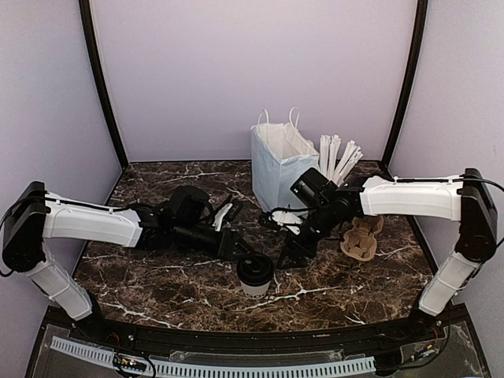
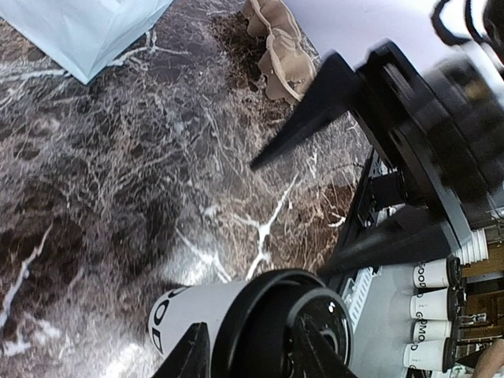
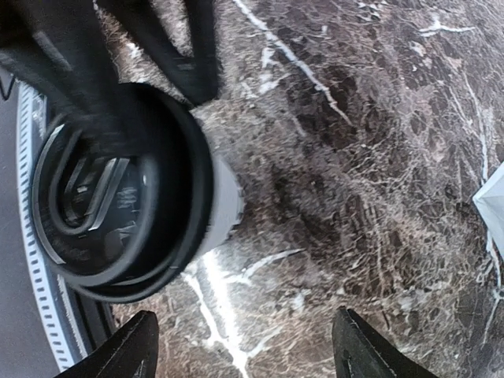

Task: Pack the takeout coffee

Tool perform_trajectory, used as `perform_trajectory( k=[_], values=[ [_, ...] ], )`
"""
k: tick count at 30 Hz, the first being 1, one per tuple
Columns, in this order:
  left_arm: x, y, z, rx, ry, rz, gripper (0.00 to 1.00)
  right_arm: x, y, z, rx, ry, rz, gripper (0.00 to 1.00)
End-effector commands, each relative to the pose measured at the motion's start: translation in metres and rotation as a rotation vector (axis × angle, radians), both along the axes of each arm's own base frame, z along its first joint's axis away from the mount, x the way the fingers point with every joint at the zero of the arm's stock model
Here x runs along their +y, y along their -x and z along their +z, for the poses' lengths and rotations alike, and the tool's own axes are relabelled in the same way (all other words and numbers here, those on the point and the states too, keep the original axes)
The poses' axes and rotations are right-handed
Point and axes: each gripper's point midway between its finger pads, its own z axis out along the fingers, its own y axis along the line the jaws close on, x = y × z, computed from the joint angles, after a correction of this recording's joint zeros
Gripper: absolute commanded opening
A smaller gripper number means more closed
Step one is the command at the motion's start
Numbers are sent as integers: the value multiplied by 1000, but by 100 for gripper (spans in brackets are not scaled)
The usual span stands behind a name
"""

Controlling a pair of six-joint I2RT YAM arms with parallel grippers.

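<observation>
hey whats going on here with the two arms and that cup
Both arms reach in toward the takeout coffee, which stands upright on the marble table near its front edge. The left pincer is right at the cup's black lid, but whether it grips is unclear. The right pincer is open and empty, just beside the cup. The white paper bag stands farther back, the brown cup carrier off to the right. Nothing is packed yet.

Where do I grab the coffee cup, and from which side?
Grip the takeout coffee on its white paper wall just below the black lid, coming level from the left. It stands upright, the lid overhangs the wall, and the part-open left pincer is right at the lid.
</observation>
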Motion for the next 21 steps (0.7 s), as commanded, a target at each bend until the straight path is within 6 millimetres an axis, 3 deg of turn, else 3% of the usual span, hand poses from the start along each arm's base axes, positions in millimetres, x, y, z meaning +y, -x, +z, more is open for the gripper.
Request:
perform_trajectory(
  k=[1, 6, 12, 16, 21],
  values=[
    [13, 13, 11, 15, 34, 27, 36, 15, -25, 7, -66, -2, -47, 76],
    [31, 25, 5, 53, 22, 76, 34, 22, -47, 11, -123, 18, -90, 75],
    [48, 29, 12, 42, 11, 125, 35, 19, -40, 25, -127, 2, -61, 74],
    [48, 23, 20, -8, 3, 131, 40, 9, -14, 30, -81, -33, 13, 75],
    [32, 12, 19, -33, -26, 96, 45, 3, 29, 39, 26, -113, 134, 75]
  ],
)
